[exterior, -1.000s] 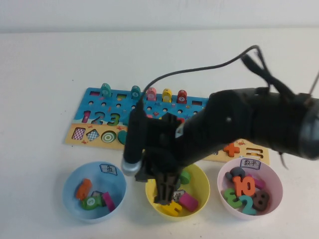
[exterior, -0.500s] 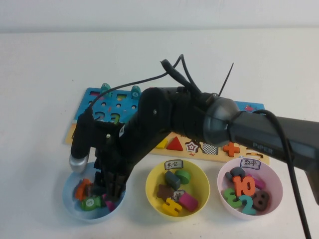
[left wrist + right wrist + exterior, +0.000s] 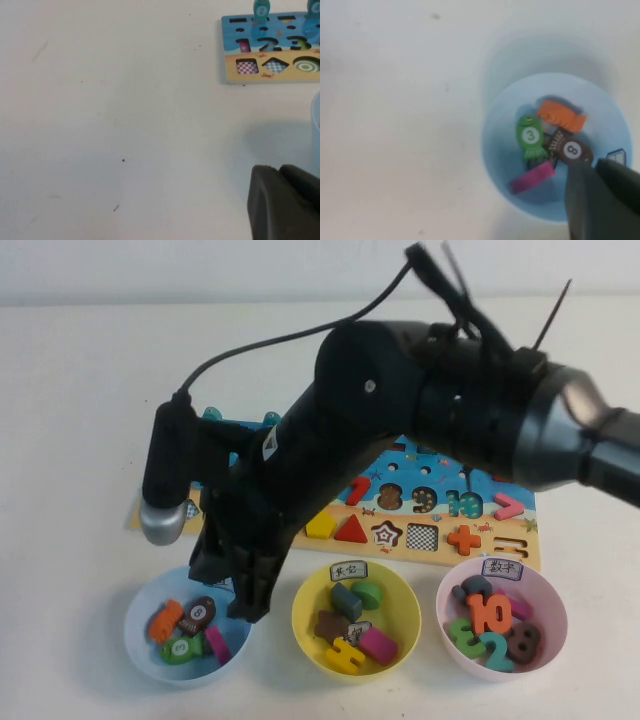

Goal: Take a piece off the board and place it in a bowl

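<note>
Piece (image 3: 198,613), dark brown and fish-shaped with a pale round mark reading 8, lies inside the light blue bowl (image 3: 140,640), free of my fingers. It rests among an orange piece (image 3: 165,621), a green fish piece (image 3: 182,648) marked 3 and a magenta bar (image 3: 217,644). In the right wrist view the brown piece (image 3: 571,151) sits just beside the orange piece (image 3: 562,116), near the bowl's (image 3: 500,175) white label.

My right gripper (image 3: 250,602) hangs well above the inner rim of the blue bowl, on the side toward the yellow bowl (image 3: 402,635). Its fingers are pressed together and hold nothing. The right arm reaches across the board (image 3: 505,550) from the right, covering much of the board's middle and left part.

My left gripper (image 3: 285,205) shows only as a dark edge in the left wrist view, over bare white table (image 3: 90,400) well apart from the board's left end (image 3: 272,50); whether its fingers are spread I cannot tell.

The yellow bowl stands between the blue bowl and a pink bowl (image 3: 553,640), all three in a row in front of the board. The yellow bowl holds shape pieces; the pink bowl holds number pieces, an orange 10 (image 3: 490,614) uppermost. The board shows numbers, a yellow shape, a red triangle (image 3: 350,530) and an orange plus sign (image 3: 463,537).
</note>
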Robot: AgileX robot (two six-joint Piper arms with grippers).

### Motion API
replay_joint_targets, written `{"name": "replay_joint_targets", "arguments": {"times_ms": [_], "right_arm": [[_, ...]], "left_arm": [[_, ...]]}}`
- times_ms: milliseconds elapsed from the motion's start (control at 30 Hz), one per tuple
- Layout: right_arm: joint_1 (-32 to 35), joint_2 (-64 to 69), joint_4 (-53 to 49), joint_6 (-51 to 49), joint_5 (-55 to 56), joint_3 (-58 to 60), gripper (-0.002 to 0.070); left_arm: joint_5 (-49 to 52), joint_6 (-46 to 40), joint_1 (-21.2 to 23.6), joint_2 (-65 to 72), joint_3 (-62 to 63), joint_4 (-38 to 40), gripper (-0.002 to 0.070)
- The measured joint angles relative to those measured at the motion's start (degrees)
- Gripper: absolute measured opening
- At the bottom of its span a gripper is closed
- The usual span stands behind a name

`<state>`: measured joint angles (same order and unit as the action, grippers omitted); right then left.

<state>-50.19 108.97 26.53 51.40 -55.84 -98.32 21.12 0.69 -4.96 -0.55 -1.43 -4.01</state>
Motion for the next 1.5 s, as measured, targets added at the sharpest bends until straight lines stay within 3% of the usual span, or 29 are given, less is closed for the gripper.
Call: {"name": "replay_joint_targets", "arguments": {"times_ms": [233,400,833,1033,1167,1500], "right_arm": [[2.5,-9.2,0.6,-5.3,-3.9,5.7,-0.0012],[5.4,-20.2,4.9,-6.2,1.0,18.7,-0.0015],[5.5,-49.5,8.2,-2.0,63.3,60.9,-0.0016],[6.0,-61.4,10.4,-1.9,75.4,75.9,-0.0017],[12.3,-71.8,11.0,-1.9,73.3,83.1,-0.0017],[38.3,-93.8,11.0,-1.9,63.5,90.1,-0.0017]], "left_arm": [[0.0,0.0,0.0,0.0,0.0,0.0,-0.0004],[0.0,0.0,0.0,0.0,0.0,0.0,-0.0004],[0.0,0.0,0.0,0.0,0.0,0.0,-0.0004],[0.0,0.0,0.0,0.0,0.0,0.0,-0.0004],[0.0,0.0,0.0,0.0,0.0,0.0,-0.0004],[0.0,0.0,0.0,0.0,0.0,0.0,-0.0004]]}}
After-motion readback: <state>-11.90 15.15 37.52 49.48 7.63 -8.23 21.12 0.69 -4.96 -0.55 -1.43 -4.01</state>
